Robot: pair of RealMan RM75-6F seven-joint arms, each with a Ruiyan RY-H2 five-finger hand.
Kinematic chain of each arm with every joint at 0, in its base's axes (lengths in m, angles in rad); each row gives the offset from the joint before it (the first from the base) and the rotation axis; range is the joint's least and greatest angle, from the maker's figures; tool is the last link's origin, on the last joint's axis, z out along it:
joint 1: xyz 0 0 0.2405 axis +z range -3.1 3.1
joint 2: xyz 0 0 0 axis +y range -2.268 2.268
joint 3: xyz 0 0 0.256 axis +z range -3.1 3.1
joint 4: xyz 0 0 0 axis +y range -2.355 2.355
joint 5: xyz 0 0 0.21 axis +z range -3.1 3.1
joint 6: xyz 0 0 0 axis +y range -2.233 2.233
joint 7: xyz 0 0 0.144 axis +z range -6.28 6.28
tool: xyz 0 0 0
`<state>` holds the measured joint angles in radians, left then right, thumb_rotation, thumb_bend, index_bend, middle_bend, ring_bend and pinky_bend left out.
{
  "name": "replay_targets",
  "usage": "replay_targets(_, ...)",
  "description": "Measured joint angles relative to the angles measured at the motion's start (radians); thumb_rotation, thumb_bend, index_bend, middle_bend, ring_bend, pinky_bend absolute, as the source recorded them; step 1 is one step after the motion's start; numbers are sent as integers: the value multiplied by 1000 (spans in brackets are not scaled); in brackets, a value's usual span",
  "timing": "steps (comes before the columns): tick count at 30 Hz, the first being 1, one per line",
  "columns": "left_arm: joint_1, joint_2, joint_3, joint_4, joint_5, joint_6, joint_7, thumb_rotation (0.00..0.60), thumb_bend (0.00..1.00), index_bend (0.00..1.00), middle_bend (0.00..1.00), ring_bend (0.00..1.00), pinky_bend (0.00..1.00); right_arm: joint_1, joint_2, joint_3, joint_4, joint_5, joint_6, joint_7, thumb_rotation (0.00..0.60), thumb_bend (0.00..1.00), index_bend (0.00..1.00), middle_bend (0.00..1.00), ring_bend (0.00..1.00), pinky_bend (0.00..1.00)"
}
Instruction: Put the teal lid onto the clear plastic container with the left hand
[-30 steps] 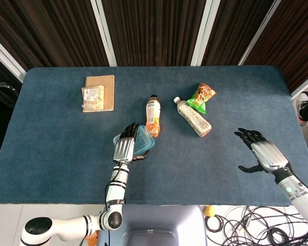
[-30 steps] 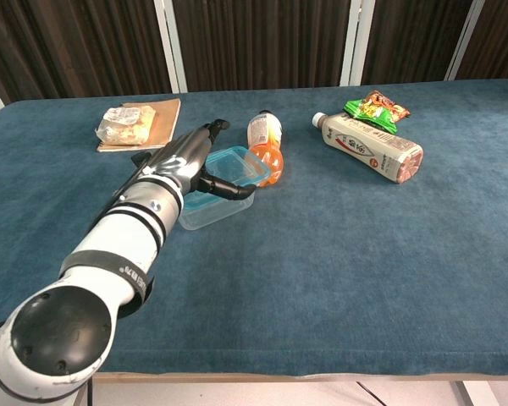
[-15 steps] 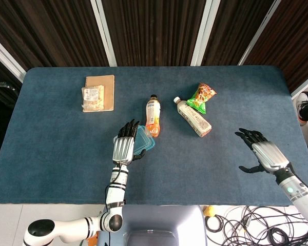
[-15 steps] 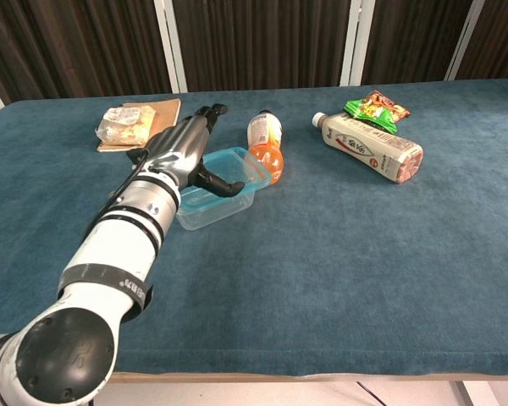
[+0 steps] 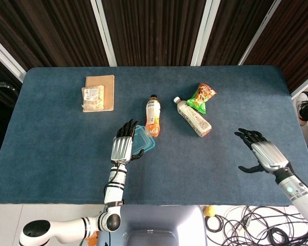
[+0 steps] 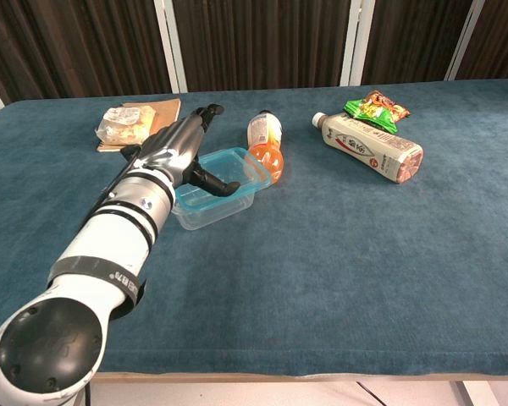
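The lid (image 6: 229,162) lay on the container (image 6: 213,209); judged light and thin, best pressed at its rim, left hand (image 6: 179,149) fingers spread.

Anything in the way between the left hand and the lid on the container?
Nothing visible. The left hand sits right beside the container, thumb over the teal lid already on it. The orange bottle lies against the far corner, not between.

Container (image 6: 216,193) at table (image 6: 339,254) centre, lid (image 6: 229,166) on it, left hand (image 6: 176,149) beside its left edge, orange bottle (image 6: 266,145) just behind, notebook (image 5: 99,92) far left.
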<state>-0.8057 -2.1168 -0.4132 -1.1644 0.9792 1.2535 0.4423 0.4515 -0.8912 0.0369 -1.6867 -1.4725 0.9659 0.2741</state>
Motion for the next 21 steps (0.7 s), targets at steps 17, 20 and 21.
replay_targets(17,7,-28,18,41,38,-41,-67,556,221,0,0,0,120,2,0,0,11,8,-8,6,600,129,0,0,0,0)
replay_targets(20,3,-39,15,64,44,-47,-77,553,221,0,0,0,120,1,1,0,13,7,-8,10,600,129,0,0,0,0)
replay_targets(21,2,-41,13,70,45,-48,-78,551,221,0,0,0,120,1,2,0,14,7,-8,11,600,129,0,0,0,0)
